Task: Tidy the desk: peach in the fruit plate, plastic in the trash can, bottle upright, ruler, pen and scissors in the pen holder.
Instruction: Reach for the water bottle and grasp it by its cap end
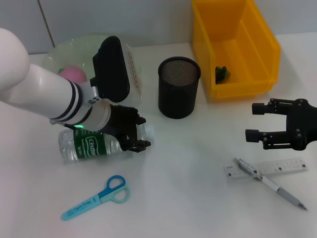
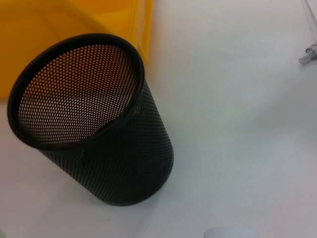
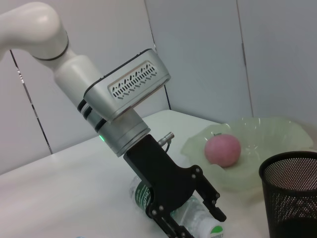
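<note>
Left gripper (image 1: pixel 134 133) low over the table (image 1: pixel 188 198), at about 9 o'clock from centre, fingers spread on either side of the bottle (image 1: pixel 94 144), which lies on its side with green label up; whether the fingers actually press the plastic, cannot tell. Right wrist view confirms the fingers (image 3: pixel 210 201) straddling the bottle (image 3: pixel 198 220). Right gripper (image 1: pixel 257 121) hovers at 3 o'clock, fingers parted, holding nothing. Just below it, toward 4 o'clock, the ruler (image 1: pixel 267 168) lies flat with the pen (image 1: pixel 272 184) crossing it. Scissors (image 1: pixel 99 197) flat at 7 o'clock, near the bottle but apart. Black mesh pen holder (image 1: pixel 179 88) upright near 12 o'clock. Yellow trash can (image 1: pixel 237 47) at 1 o'clock, a small dark-green scrap of plastic (image 1: pixel 222 73) inside. Peach (image 1: pixel 73 74) sits in the fruit plate (image 1: pixel 59 52) at 10 o'clock.
</note>
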